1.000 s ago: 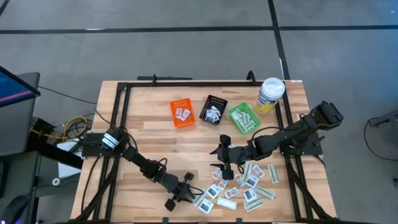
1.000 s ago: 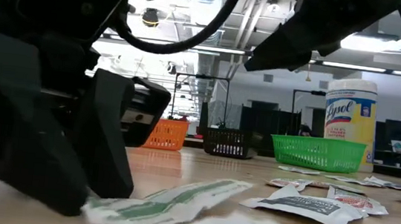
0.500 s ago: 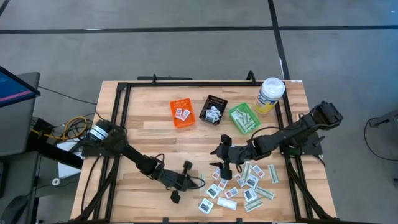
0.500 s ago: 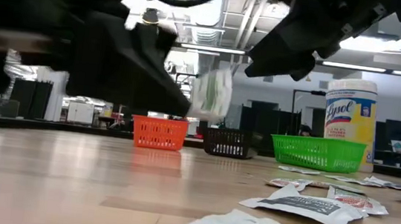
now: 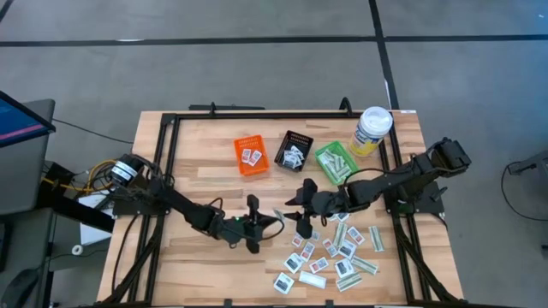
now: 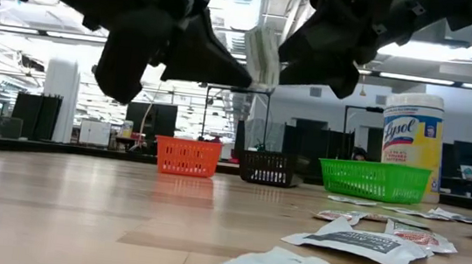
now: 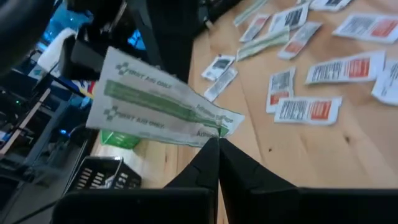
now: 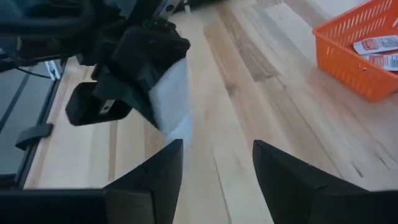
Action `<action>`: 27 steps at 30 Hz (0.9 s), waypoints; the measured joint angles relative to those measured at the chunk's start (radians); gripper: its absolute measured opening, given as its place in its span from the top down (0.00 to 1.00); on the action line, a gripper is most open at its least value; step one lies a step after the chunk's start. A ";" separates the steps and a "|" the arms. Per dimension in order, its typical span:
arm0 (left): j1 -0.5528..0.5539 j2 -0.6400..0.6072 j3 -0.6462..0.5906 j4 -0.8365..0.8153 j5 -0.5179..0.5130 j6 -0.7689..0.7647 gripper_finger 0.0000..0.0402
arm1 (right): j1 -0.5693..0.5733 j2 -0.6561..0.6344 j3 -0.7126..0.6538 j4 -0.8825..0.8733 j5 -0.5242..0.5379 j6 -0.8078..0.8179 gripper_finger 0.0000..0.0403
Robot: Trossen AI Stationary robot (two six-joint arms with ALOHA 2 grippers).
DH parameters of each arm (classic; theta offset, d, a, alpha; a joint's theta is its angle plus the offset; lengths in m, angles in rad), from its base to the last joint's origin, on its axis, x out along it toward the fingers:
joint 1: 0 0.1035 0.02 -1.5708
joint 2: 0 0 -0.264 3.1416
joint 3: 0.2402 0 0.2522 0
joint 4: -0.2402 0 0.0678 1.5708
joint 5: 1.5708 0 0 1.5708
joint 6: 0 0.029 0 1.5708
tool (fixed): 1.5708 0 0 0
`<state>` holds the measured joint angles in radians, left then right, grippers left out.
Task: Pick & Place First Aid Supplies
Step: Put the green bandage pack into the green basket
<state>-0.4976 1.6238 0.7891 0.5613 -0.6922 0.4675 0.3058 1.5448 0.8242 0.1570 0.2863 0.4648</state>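
While the left gripper (image 5: 272,219) hung above the middle of the tabletop (image 5: 205,184), its jaws were pressed together on the end of a pale-green strip packet (image 7: 158,107), which stuck out beyond the fingertips, clear of the wood. Just beside it, the right gripper (image 5: 295,208) faced the strip with its fingers (image 8: 153,173) spread apart and nothing between them; whether a fingertip touched the paper was hard to judge from any view. Most of the other packets (image 5: 334,252) lay scattered flat toward the tabletop's front right corner. Along the back edge stood the orange bin (image 5: 251,156) with two packets inside, the black bin (image 5: 294,151), the green bin (image 5: 336,163), and the yellow canister (image 5: 372,130) near the back right corner.
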 joint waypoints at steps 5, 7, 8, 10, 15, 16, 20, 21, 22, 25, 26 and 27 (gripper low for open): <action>0.000 0.001 0.000 -0.014 -0.010 0.000 0.98 | 0.000 0.000 0.000 -0.005 0.001 -0.001 0.56; -0.008 0.001 0.000 -0.014 -0.018 0.000 0.98 | 0.000 0.000 0.000 -0.018 0.001 -0.003 0.57; -0.012 0.001 0.000 -0.012 -0.024 0.000 0.99 | 0.000 0.000 0.000 -0.026 0.001 -0.004 0.57; -0.017 0.001 0.000 -0.013 -0.034 0.000 0.99 | 0.000 0.000 0.000 -0.035 0.000 -0.003 0.58; -0.019 0.001 0.000 -0.012 -0.089 0.000 0.98 | 0.000 0.000 0.000 -0.046 0.000 -0.003 0.58; -0.017 0.001 0.000 -0.012 -0.093 0.000 0.98 | 0.000 0.000 0.000 -0.042 0.000 -0.004 0.58; -0.009 0.001 0.000 0.000 -0.092 0.000 0.99 | -0.013 0.000 0.000 0.006 0.001 -0.004 0.58; -0.004 0.001 0.000 0.008 -0.090 -0.001 0.99 | -0.018 0.000 0.000 0.024 0.002 -0.004 0.58; -0.001 0.001 0.000 0.015 -0.085 -0.002 0.98 | -0.022 0.000 0.000 0.041 0.002 -0.008 0.58; 0.011 0.001 0.000 0.030 -0.065 -0.006 0.98 | -0.031 0.000 0.000 0.084 0.003 -0.037 0.59; 0.015 0.001 0.000 0.041 -0.057 -0.007 0.99 | -0.036 0.000 0.000 0.091 0.004 -0.043 0.59; 0.018 0.001 0.000 0.052 -0.045 -0.008 0.99 | -0.038 0.003 0.000 0.095 0.004 -0.045 0.60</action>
<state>-0.4799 1.6245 0.7891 0.6128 -0.7374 0.4599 0.2679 1.5475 0.8242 0.2516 0.2901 0.4196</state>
